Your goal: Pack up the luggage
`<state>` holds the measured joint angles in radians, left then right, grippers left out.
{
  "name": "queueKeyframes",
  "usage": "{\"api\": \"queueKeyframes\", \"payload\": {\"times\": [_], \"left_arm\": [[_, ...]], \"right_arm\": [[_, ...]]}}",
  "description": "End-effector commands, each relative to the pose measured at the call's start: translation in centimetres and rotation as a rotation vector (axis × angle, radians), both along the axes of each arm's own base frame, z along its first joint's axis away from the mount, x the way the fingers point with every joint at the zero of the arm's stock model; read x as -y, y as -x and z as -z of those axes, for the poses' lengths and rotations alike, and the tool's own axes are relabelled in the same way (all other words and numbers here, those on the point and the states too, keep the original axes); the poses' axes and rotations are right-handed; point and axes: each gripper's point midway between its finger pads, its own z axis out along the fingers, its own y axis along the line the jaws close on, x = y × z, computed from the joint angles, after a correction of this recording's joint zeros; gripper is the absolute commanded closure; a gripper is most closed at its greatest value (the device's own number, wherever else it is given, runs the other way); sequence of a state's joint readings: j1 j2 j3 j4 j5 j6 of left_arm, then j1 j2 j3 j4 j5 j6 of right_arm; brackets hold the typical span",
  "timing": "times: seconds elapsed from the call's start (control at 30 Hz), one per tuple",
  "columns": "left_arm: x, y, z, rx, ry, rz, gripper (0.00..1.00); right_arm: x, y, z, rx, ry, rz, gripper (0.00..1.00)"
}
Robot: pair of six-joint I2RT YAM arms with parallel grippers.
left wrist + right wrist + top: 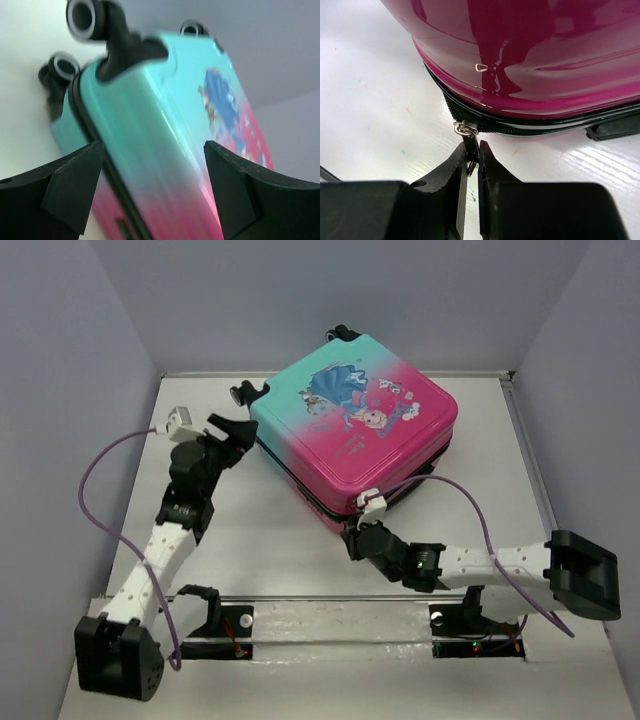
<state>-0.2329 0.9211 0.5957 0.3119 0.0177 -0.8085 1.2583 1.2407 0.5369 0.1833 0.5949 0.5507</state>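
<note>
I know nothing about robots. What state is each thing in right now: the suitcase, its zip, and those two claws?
luggage: lid down, lying flat on the table.
zipper pull: pinched between two fingers, at the near pink corner of the seam.
right gripper: shut on the zipper pull.
left gripper: open, fingers wide apart on either side of the teal edge.

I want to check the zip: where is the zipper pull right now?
In the right wrist view, the zipper pull sits at the near pink corner of the luggage, on its seam, pinched by the right end effector.
</note>
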Motion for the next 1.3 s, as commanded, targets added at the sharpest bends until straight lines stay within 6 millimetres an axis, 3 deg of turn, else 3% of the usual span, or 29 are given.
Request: {"api": "queueKeyframes", "payload": {"times": [0.0, 0.03, 0.07, 0.13, 0.17, 0.23, 0.27, 0.33, 0.37, 0.57, 0.6, 0.67, 0.83, 0.97, 1.0, 1.03, 1.1, 1.17, 1.2, 1.23, 1.27], "left_arm": [[-0.6, -5.8, -3.2, -0.012, 0.106, 0.053, 0.05], [-0.6, -7.3, -5.2, 0.014, 0.106, 0.064, 0.05], [-0.5, -8.8, -3.4, -0.048, 0.099, 0.074, 0.05], [-1.2, -10.6, -5.0, -0.023, 0.105, 0.075, 0.03], [-1.5, -11.7, -3.8, -0.056, 0.109, 0.072, 0.02], [-2.8, -13.3, -4.2, -0.061, 0.107, 0.043, 0.01], [-4.3, -14.6, -2.2, -0.113, 0.103, 0.013, 0.01], [-5.0, -15.8, -1.6, -0.133, 0.111, 0.012, 0.01], [-5.3, -16.4, 0.0, -0.17, 0.12, 0.014, 0.01], [-4.0, -19.2, 0.2, -0.139, 0.155, 0.104, 0.01], [-3.9, -19.7, 1.8, -0.173, 0.166, 0.107, 0.01], [-3.5, -20.3, 3.0, -0.198, 0.189, 0.115, 0.01], [-1.0, -20.8, 1.7, -0.144, 0.269, 0.181, 0.01], [-0.2, -21.0, -0.3, -0.087, 0.303, 0.198, 0.05], [0.0, -21.1, -1.5, -0.044, 0.332, 0.203, 0.18], [-0.1, -20.7, -1.7, -0.037, 0.351, 0.203, 0.25], [-0.1, -20.5, -2.6, -0.006, 0.383, 0.202, 0.51], [-0.2, -20.3, -3.2, 0.005, 0.388, 0.192, 0.86], [-0.2, -20.2, -3.4, 0.015, 0.379, 0.191, 0.94], [-0.7, -19.9, -4.2, 0.034, 0.369, 0.179, 0.94], [-1.2, -19.5, -3.7, 0.03, 0.358, 0.165, 0.94]], "right_arm": [[-3.6, 2.5, -2.0, -0.035, -0.149, -0.126, 0.93], [-3.6, 2.7, -1.7, -0.043, -0.146, -0.134, 0.93], [-3.6, 2.7, -1.6, -0.043, -0.147, -0.136, 0.93], [-3.8, 2.9, -1.5, -0.05, -0.153, -0.147, 0.93], [-3.8, 3.0, -1.3, -0.053, -0.15, -0.151, 0.93], [-3.9, 3.0, -1.1, -0.056, -0.148, -0.155, 0.93], [-3.9, 3.1, -1.0, -0.06, -0.148, -0.158, 0.93], [-4.0, 3.2, -1.2, -0.06, -0.153, -0.165, 0.93], [-4.1, 3.2, -1.3, -0.06, -0.156, -0.169, 0.93], [-4.3, 3.5, -0.8, -0.072, -0.153, -0.184, 0.93], [-4.3, 3.5, -0.7, -0.074, -0.155, -0.182, 0.93], [-4.3, 3.5, -0.6, -0.075, -0.15, -0.18, 0.93], [-4.5, 3.3, -0.9, -0.066, -0.153, -0.177, 0.93], [-4.3, 3.1, -1.8, -0.057, -0.179, -0.163, 0.93], [-4.0, 2.9, -2.2, -0.052, -0.194, -0.157, 0.93], [-4.0, 2.8, -2.5, -0.052, -0.201, -0.159, 0.93], [-3.7, 2.5, -2.8, -0.049, -0.21, -0.158, 0.93], [-3.4, 1.9, -2.9, -0.051, -0.213, -0.151, 0.93], [-3.5, 2.1, -3.3, -0.049, -0.222, -0.16, 0.93], [-3.2, 1.5, -3.5, -0.047, -0.229, -0.148, 0.93], [-3.0, 1.2, -3.7, -0.044, -0.23, -0.145, 0.93]]}}
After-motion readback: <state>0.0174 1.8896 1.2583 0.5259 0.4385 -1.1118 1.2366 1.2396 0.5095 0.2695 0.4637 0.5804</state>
